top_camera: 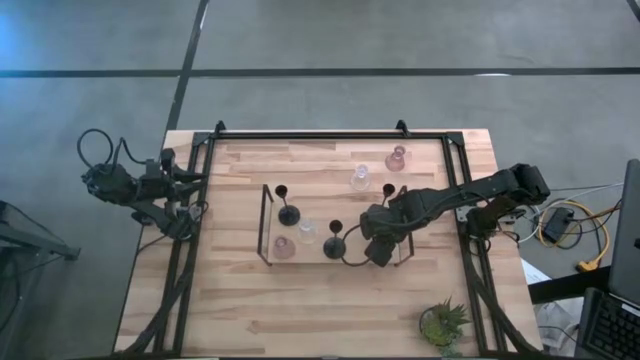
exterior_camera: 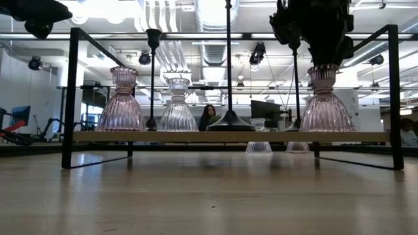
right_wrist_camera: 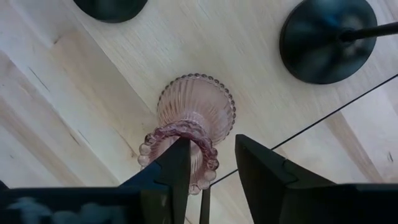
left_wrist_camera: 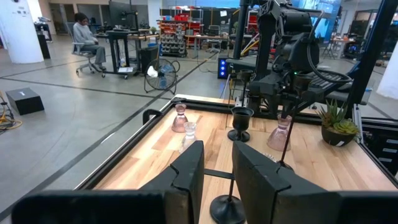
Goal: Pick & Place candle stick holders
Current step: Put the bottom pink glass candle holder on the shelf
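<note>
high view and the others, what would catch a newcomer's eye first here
The right gripper stands out first: it hangs over a ribbed pink-tinted glass candle holder on the low black-framed wooden shelf at mid-table, its fingers open on either side of the beaded rim. More pink, clear and thin-stemmed black holders stand on that shelf. The left gripper waits at the table's left edge.

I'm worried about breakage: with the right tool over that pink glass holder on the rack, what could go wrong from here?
1. The right tool straddles the pink holder at its beaded rim; rising off-centre, a finger could snag it and tip the glass.
2. A black holder base and the rack's thin bar stand close; a tipped holder might hit them.
</note>
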`<state>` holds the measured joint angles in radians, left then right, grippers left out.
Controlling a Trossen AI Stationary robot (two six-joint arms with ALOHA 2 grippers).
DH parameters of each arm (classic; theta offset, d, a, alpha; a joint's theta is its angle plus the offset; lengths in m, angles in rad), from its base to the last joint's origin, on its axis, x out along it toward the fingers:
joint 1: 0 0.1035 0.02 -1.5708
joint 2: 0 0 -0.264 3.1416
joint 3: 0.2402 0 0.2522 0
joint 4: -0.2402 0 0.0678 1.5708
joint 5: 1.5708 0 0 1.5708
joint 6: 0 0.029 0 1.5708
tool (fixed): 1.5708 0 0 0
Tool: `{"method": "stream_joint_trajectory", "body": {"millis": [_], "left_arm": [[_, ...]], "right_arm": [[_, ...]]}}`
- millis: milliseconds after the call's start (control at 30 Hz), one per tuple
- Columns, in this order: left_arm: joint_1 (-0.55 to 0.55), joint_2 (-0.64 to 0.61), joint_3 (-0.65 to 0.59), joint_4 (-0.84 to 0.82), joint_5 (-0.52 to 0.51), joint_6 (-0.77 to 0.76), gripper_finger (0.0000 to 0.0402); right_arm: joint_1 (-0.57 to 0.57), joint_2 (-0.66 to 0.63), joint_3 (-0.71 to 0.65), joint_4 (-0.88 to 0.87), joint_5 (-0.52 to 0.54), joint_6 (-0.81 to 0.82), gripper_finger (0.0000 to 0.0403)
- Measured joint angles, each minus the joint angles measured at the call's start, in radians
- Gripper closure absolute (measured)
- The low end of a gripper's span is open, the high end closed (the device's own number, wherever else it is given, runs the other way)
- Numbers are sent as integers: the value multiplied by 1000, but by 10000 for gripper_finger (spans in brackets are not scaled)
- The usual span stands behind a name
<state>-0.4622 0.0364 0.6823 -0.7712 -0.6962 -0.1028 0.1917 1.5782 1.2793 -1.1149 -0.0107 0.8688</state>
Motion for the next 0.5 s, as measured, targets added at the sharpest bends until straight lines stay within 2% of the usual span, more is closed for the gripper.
{"method": "stream_joint_trajectory", "body": {"millis": [500], "left_arm": [[0,0,0,0,0,0,312]], "right_arm": [[0,0,9,-40,25,-5,287]]}}
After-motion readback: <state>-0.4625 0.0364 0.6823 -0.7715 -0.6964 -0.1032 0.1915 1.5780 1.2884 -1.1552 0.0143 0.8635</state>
